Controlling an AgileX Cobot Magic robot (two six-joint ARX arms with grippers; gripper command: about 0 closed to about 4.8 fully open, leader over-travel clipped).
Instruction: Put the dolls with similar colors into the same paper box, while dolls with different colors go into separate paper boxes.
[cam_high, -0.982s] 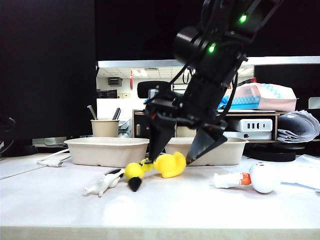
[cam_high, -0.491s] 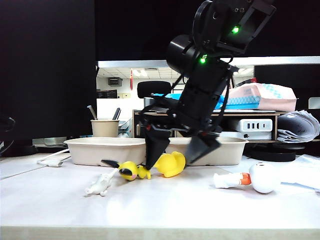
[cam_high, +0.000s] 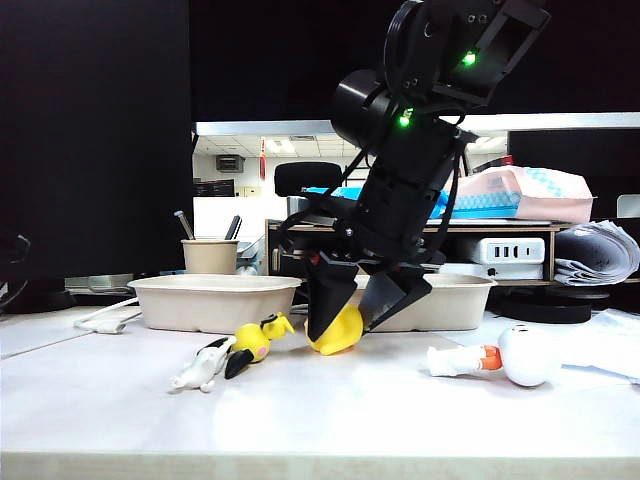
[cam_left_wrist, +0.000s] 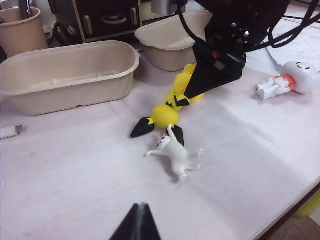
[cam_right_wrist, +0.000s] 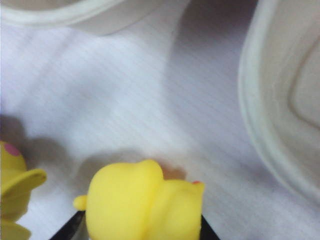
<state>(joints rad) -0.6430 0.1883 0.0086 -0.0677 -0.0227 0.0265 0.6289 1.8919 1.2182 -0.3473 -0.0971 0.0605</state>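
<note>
Yellow duck sits pinched in right gripper jaws on table; left gripper jaws closed

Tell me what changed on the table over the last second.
The right gripper narrowed its jaws around the yellow duck-like doll, which shifted slightly left. The yellow-and-black figure got knocked and rolled left toward the slim white animal figure. Both beige pulp trays and the round-headed white doll stayed put.
</note>
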